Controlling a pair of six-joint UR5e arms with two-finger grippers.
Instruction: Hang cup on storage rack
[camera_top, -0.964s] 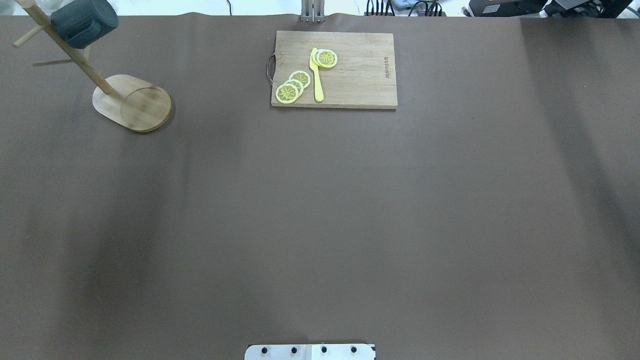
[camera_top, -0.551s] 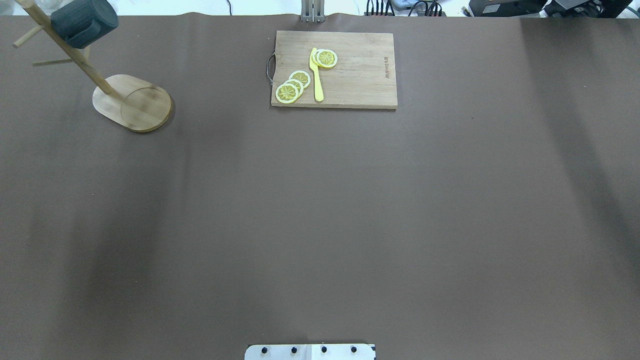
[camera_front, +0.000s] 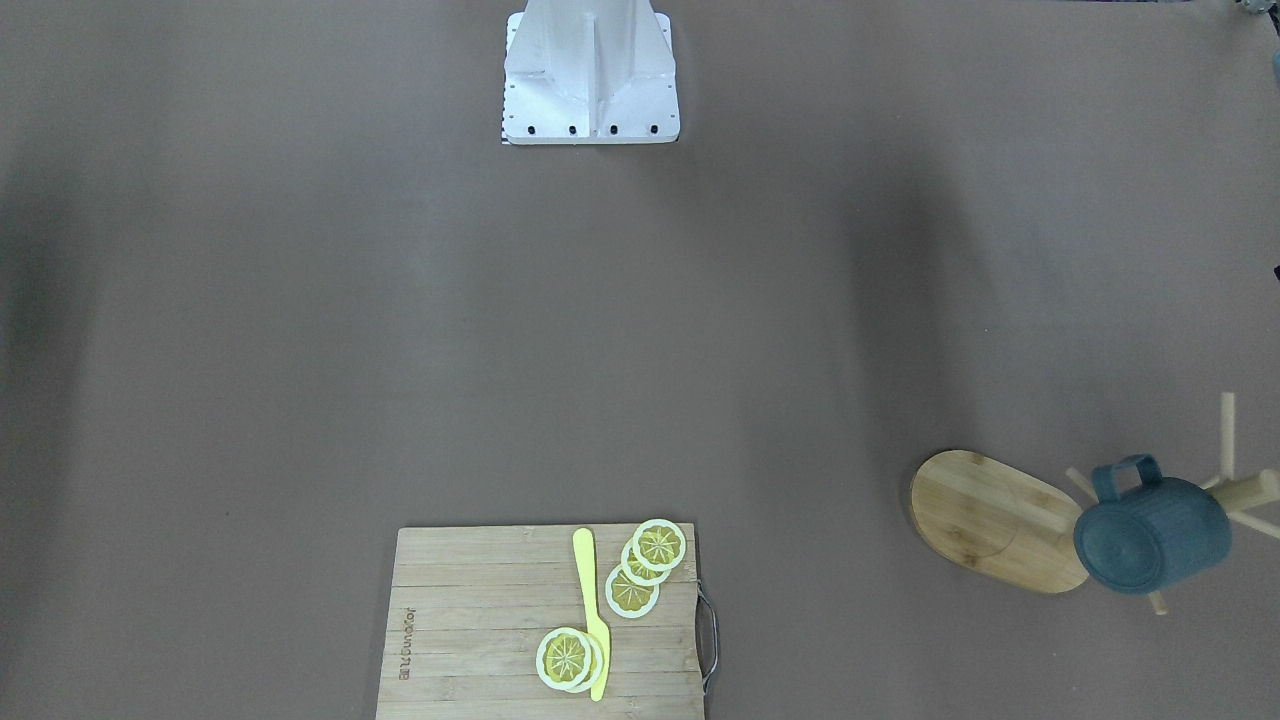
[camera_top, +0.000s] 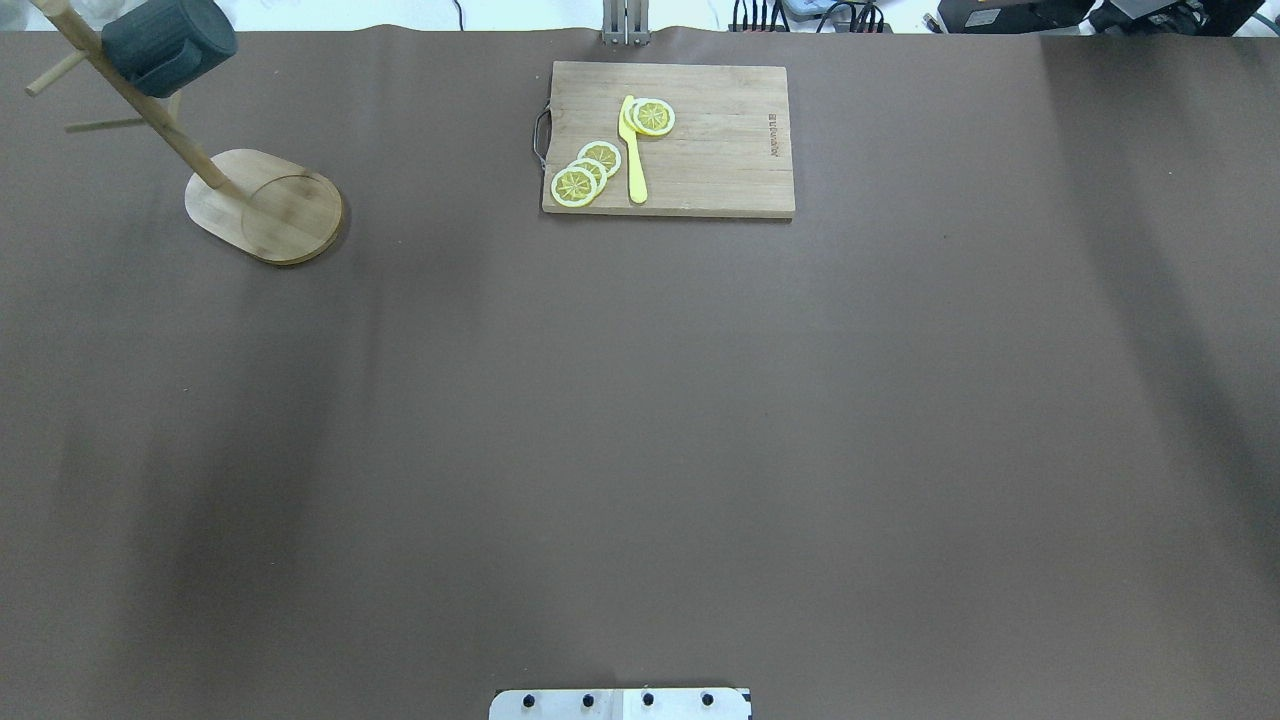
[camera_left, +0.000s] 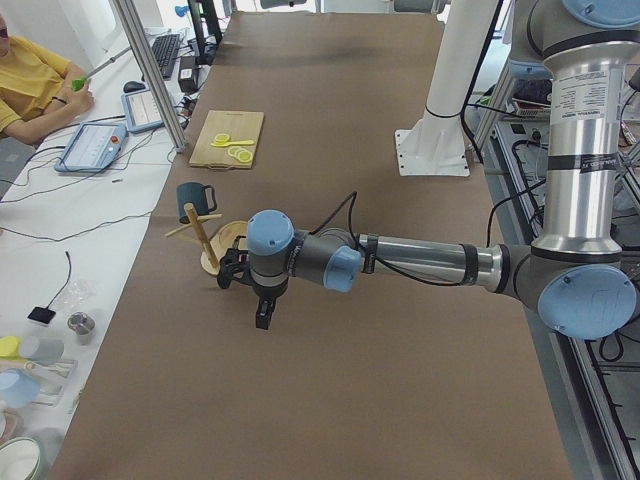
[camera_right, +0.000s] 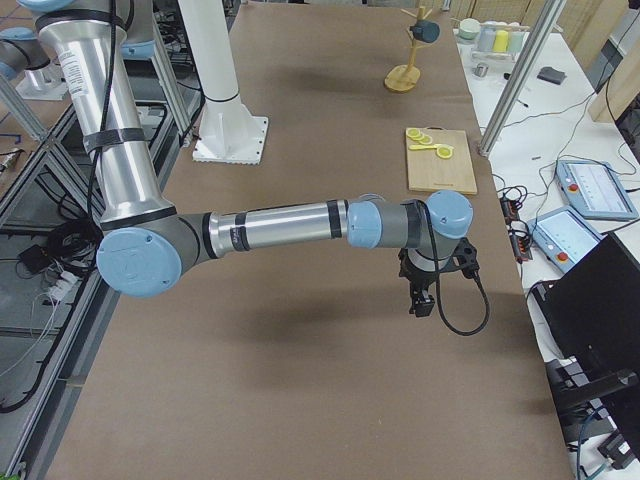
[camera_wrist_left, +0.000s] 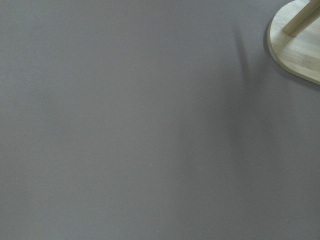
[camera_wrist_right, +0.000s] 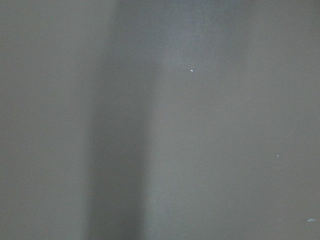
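Cup hangs on the storage rack at the tabletop's 10 o'clock corner, seen from overhead. My left tool and right tool carry nothing visible; how far they gape I cannot tell. Any retreat should swing wide of the pegs.

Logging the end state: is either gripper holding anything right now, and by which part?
Nothing is held. The cup hangs on the storage rack, well apart from the left gripper and the right gripper.
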